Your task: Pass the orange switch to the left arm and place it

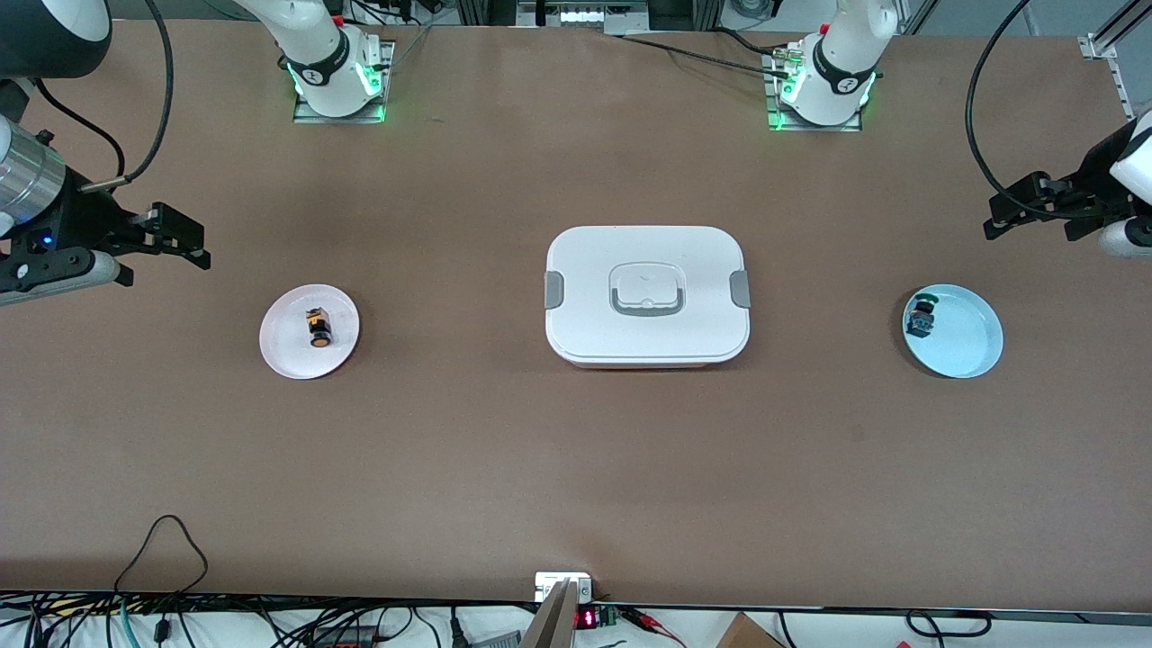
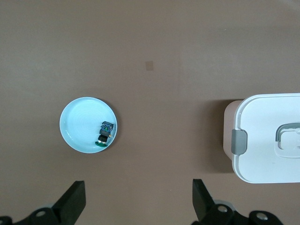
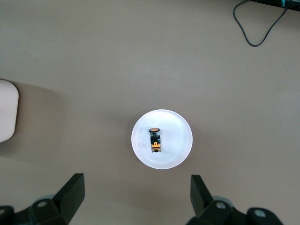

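Note:
The orange switch (image 1: 318, 328) (image 3: 154, 138), a tiny black button with an orange cap, lies on a pink plate (image 1: 286, 355) (image 3: 178, 150) toward the right arm's end of the table. The white lidded box (image 1: 646, 295) (image 2: 267, 140) (image 3: 7, 110) sits at the table's middle, between the two plates. My right gripper (image 1: 180, 241) (image 3: 136, 197) hangs open and empty in the air over bare table beside the pink plate. My left gripper (image 1: 1017, 211) (image 2: 139, 201) is open and empty too, high over bare table beside a blue plate (image 1: 967, 346) (image 2: 77, 126).
The blue plate holds a similar small switch with a green cap (image 1: 922, 315) (image 2: 105, 132). Both arm bases (image 1: 337, 72) (image 1: 823, 76) stand along the table edge farthest from the front camera. Loose cables (image 1: 162, 549) trail at the nearest edge.

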You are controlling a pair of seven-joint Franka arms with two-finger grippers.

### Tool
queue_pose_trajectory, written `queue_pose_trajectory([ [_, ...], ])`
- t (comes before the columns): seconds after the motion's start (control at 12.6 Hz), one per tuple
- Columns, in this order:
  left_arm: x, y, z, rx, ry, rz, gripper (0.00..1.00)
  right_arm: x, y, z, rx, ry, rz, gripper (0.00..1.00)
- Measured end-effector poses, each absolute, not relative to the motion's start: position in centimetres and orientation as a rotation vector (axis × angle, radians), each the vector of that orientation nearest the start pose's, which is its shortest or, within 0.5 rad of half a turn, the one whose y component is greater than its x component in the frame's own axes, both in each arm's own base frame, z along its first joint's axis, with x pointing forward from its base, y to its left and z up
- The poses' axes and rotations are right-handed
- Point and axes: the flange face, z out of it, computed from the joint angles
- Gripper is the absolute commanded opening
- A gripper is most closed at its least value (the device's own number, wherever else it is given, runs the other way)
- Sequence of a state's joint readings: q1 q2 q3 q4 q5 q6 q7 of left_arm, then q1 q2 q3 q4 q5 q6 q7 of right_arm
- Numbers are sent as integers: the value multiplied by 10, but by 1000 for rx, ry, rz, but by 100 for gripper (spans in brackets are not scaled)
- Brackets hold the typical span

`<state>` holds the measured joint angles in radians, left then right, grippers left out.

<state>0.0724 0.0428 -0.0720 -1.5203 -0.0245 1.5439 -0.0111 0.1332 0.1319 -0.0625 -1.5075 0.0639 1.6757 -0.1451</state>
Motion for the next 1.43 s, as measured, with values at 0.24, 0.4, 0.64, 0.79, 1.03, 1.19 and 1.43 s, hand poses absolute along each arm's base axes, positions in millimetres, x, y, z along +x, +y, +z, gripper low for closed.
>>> queue_pose_trajectory([
  [0.24,565,-2,622,-3169,-16,30,100,599,64,591,-3067,-333,-61,100],
  [0.4,565,-2,622,-3169,-16,30,100,597,66,595,-3066,-335,-66,100],
  [0.64,565,-2,622,-3169,-16,30,100,597,64,596,-3068,-327,-67,100],
  [0.79,565,-2,622,-3169,-16,30,100,596,63,598,-3068,-323,-71,100],
  [1.03,565,-2,622,-3169,-16,30,100,592,62,605,-3067,-322,-84,100],
  [1.19,565,-2,622,-3169,-16,30,100,588,61,610,-3067,-320,-82,100],
  [1.43,565,-2,622,-3169,-16,30,100,583,55,614,-3069,-303,-66,100],
])
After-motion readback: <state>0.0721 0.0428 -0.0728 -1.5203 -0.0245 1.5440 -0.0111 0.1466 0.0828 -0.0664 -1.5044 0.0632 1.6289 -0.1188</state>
